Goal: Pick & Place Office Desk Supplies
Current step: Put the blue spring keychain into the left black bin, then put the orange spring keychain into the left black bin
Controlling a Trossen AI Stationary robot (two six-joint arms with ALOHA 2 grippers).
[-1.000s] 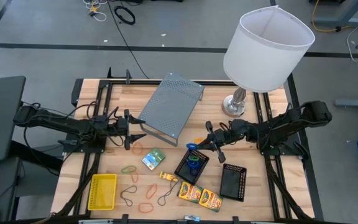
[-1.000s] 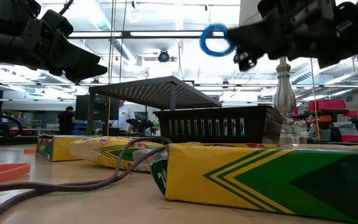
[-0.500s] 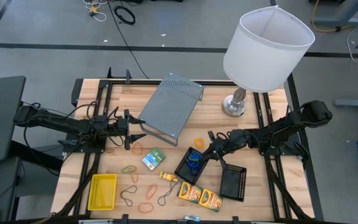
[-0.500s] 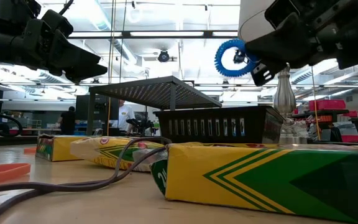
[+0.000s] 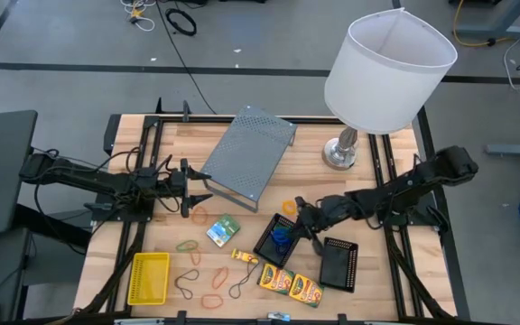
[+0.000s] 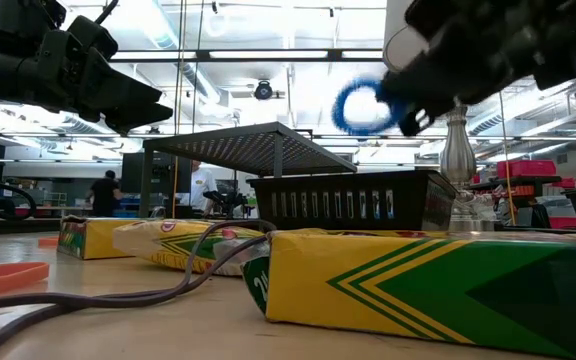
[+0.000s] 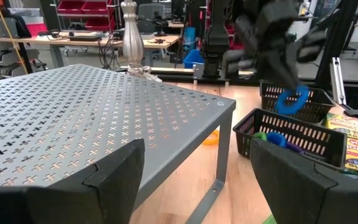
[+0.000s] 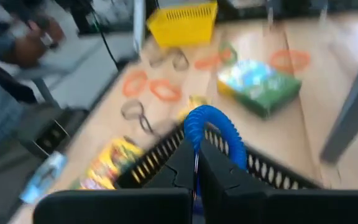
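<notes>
Over the left-hand black mesh tray (image 5: 278, 240), the right gripper (image 5: 298, 223) hangs with its fingers pinched shut on a blue rubber-band loop (image 8: 211, 130). In the right wrist view the loop stands up out of the fingertips, its plane roughly vertical, arching in front of the tray's far wall. The low view shows it face-on as a ring (image 6: 361, 106), well above the tray rim (image 6: 348, 180).

The tray itself is a long rectangle — long axis running diagonally, from near the crayon boxes up toward the grey perforated shelf (image 5: 246, 155). Blue and green loops already lie inside it. The second mesh tray (image 5: 338, 263) sits just to its right, apart, long axis nearly along the table's depth.

Two yellow-green crayon boxes (image 5: 290, 284) lie side by side just in front of the trays, long axes tilted. The green-white packet (image 5: 223, 230) lies between the shelf and the loose loops (image 5: 194, 259) — orange, green and dark ones scattered flat on the wood. The yellow basket (image 5: 148, 277) is at the front left, long axis along the table's depth.

The left gripper (image 5: 203, 187) waits by the shelf's left edge, jaws spread wide, holding nothing.
</notes>
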